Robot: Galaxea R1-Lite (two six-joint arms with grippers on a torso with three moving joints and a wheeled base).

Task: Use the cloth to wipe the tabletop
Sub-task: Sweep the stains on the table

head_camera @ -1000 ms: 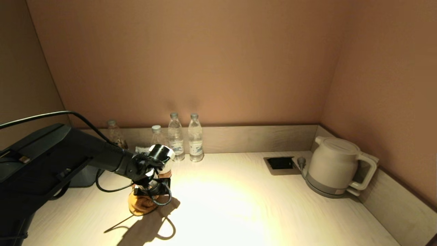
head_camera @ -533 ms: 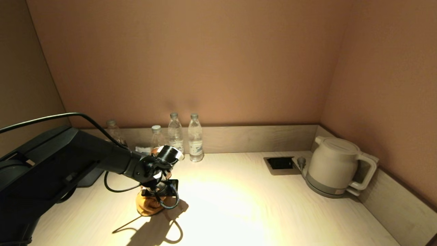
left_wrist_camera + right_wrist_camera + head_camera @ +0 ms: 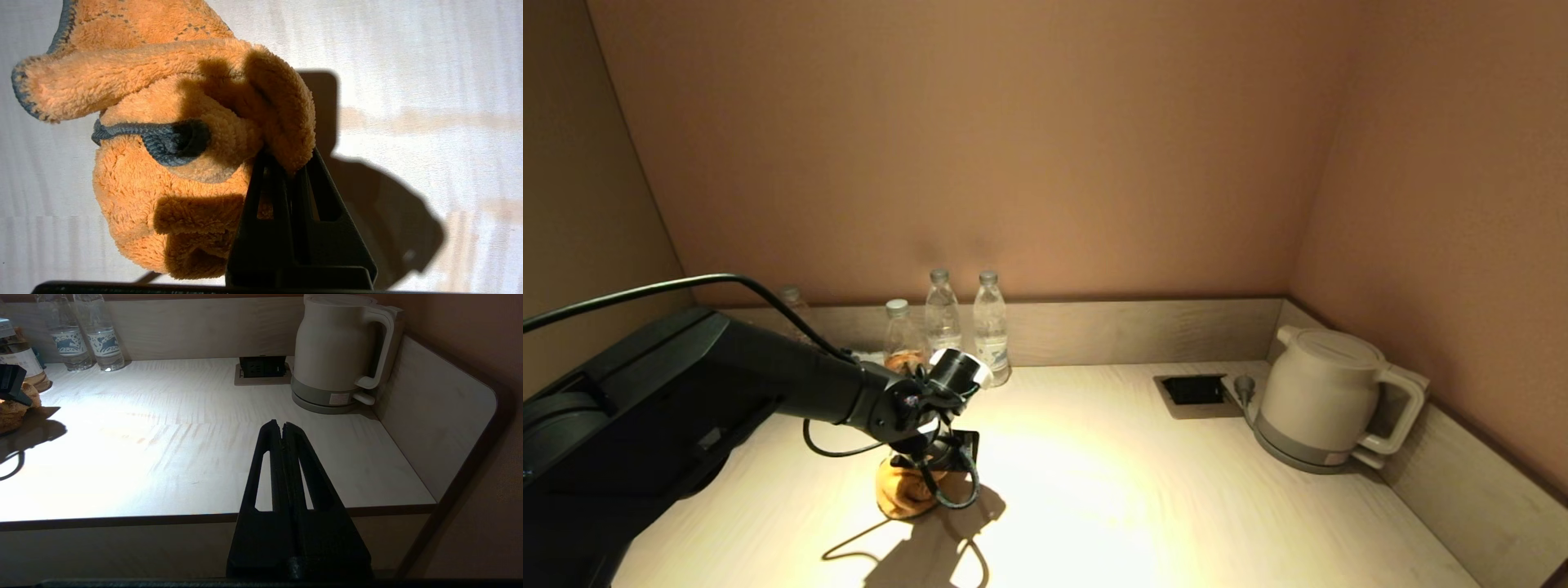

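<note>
The cloth [image 3: 905, 492] is an orange fleece rag with a dark hem, bunched on the pale wooden tabletop [image 3: 1094, 490] at the left. My left gripper [image 3: 931, 465] points down and is shut on a fold of it. In the left wrist view the cloth [image 3: 163, 143] fills the left half of the frame and the left gripper [image 3: 286, 161] pinches a fold of it between its fingers. My right gripper [image 3: 282, 425] is shut and empty, parked off the table's front edge [image 3: 122, 520]. The cloth also shows in the right wrist view [image 3: 12, 410].
Several water bottles [image 3: 968, 331] stand along the back wall behind the cloth. A white kettle [image 3: 1327, 400] sits at the back right beside a recessed socket box [image 3: 1194, 392]. Low side panels [image 3: 1462, 482] edge the table on the right.
My left gripper has slid the cloth to the right across the tabletop, with the arm reaching further out. The right arm has not moved.
</note>
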